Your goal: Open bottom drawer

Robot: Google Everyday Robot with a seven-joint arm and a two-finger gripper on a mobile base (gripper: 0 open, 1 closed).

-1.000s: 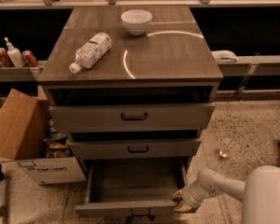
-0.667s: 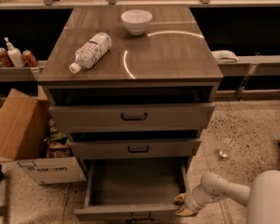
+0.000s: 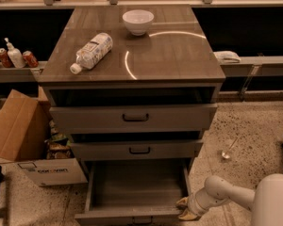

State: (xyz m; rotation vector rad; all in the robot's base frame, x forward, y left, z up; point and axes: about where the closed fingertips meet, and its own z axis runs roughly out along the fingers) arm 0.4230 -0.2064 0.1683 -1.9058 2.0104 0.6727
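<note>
The bottom drawer [image 3: 132, 187] of the grey-brown cabinet stands pulled well out, its plain grey inside bare. Its slim front panel [image 3: 127, 217] lies at the lower edge of the view, with the dark handle barely showing. My gripper [image 3: 185, 209], on a white arm coming in from the lower right, is at the drawer's front right corner, its yellowish fingertips [image 3: 182, 202] against the drawer's side and front. The mid-sized drawer [image 3: 136, 149] and the tallest top drawer [image 3: 132, 118] above it are each pulled out a little.
A white bowl [image 3: 137, 21] and a lying plastic bottle [image 3: 90, 51] rest on the cabinet top [image 3: 170, 51]. An open cardboard box [image 3: 28, 145] stands on the floor at the left. Cans and a bottle [image 3: 14, 56] sit on a left shelf. A spoon [image 3: 226, 150] lies on the speckled floor.
The bottom drawer has come further out toward the camera, and my gripper has moved with its front right corner.
</note>
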